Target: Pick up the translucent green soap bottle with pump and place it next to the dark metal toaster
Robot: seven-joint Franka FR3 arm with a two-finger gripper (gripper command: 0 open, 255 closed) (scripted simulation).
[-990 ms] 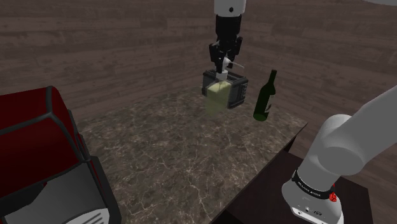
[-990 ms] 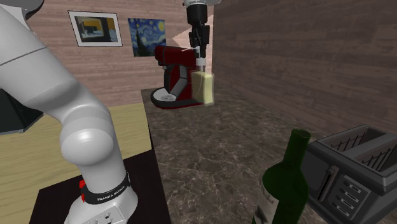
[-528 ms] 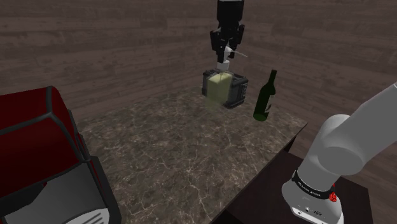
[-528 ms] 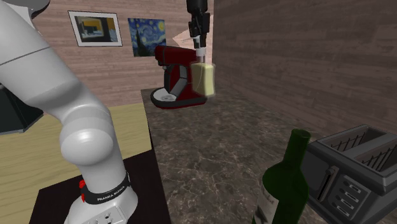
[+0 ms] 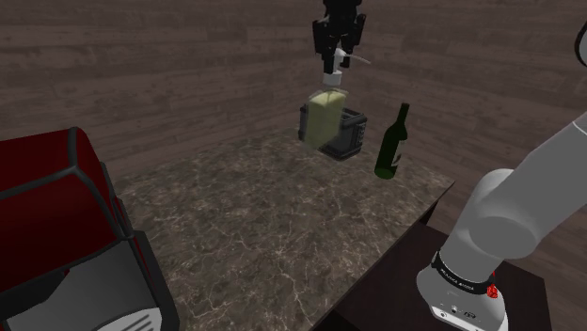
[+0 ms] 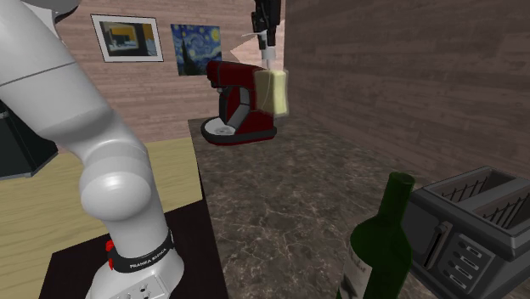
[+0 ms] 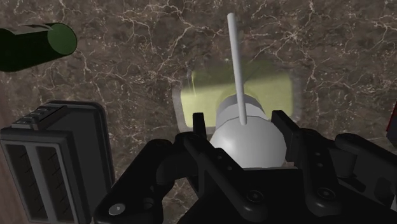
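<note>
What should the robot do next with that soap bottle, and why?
Probably carry it sideways toward the toaster. The pincer clasps the soap bottle by its pump, well above the counter, and the wrist view shows the toaster off to one side.

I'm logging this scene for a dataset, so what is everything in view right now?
Soap bottle: one, translucent yellow-green with pale pump, held above the counter.
Toaster: one, dark grey, at the counter's far end.
Wine bottle: one, dark green, upright beside the toaster.
Coffee machine: one, red, at the shoulder view's lower left.
Counter: one, dark veined stone.
Framed pictures: two, on the wall behind the coffee machine.
Arm: one, white, on its stand.
Gripper: one, black, shut on the soap bottle's pump.
</note>
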